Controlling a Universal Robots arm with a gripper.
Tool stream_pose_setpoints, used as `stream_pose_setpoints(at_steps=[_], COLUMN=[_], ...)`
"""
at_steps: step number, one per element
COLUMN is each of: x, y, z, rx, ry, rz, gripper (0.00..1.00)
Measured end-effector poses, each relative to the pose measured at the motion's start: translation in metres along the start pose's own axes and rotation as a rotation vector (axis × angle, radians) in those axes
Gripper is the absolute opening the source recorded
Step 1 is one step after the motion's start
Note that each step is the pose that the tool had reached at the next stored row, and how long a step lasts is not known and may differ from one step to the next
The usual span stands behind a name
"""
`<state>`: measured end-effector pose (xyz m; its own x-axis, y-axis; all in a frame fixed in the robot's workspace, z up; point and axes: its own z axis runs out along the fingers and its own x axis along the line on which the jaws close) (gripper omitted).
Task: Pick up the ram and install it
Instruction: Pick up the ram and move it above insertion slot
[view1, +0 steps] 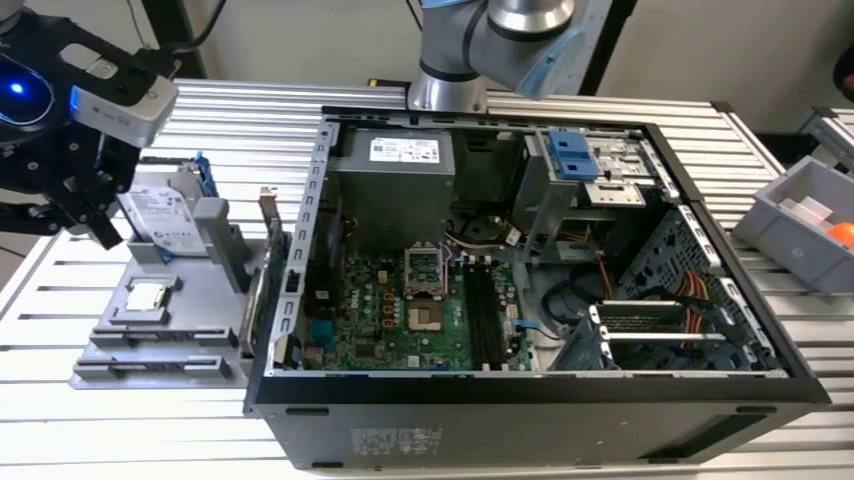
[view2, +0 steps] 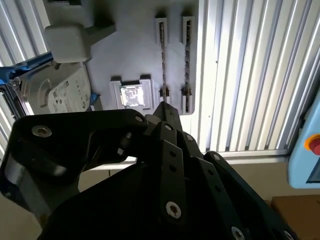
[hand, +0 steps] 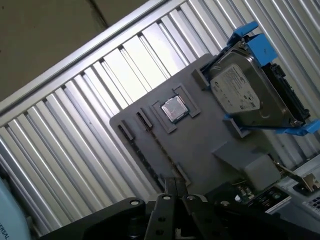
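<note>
The ram (view2: 163, 60) is a thin dark stick standing on edge in one of two slots of the grey holder plate (view2: 135, 60); it also shows in the first wrist view (hand: 157, 147). My gripper (view2: 164, 107) hangs above the holder, its black fingers drawn together with nothing between them, tips near one end of the ram. In the exterior view my gripper (view1: 94, 225) is at the far left, over the holder plate (view1: 200, 330).
A silver hard drive (view1: 160, 215) with blue brackets and a square CPU chip (view1: 147, 295) sit on the same holder. The open computer case (view1: 300, 330) holds a green motherboard with empty memory slots (view1: 483, 310). A grey bin (view1: 787, 215) stands at the exterior view's right.
</note>
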<state>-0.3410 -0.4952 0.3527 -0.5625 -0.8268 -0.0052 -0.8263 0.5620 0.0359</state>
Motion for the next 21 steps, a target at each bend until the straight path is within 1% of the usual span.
stream_pose_setpoints(at_steps=[11, 21], x=[0.0000, 0.0000], y=[0.0000, 0.0000], z=[0.0000, 0.0000], rx=[-0.0006, -0.0013], ry=[0.0041, 0.0087], rz=[-0.114, -0.242], gripper=[0.00, 0.00])
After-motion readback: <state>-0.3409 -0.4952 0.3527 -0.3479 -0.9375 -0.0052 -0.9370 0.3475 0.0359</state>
